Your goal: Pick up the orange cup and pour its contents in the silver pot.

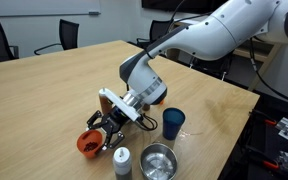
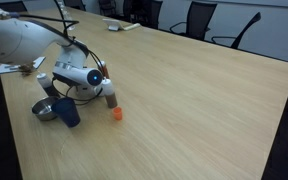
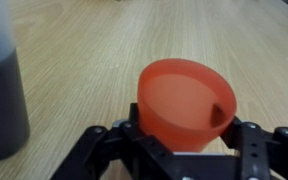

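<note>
The orange cup (image 1: 87, 144) stands well in from the table's edges and is hidden behind the arm in the other exterior view (image 2: 116, 113). In the wrist view it (image 3: 184, 98) fills the space between my jaws, with something dark inside by its right wall. My gripper (image 1: 97, 136) reaches in low from the side, and its fingers (image 3: 189, 131) press on both sides of the cup near its rim. The silver pot (image 1: 158, 160) sits to the right of the cup near the table edge and also shows in the other exterior view (image 2: 45, 108).
A white-topped dark grey shaker (image 1: 122, 161) stands between the cup and the pot and is close on the left in the wrist view (image 3: 4, 85). A dark blue cup (image 1: 172, 122) stands behind the pot. The table edge (image 1: 199, 172) is some way from the cup.
</note>
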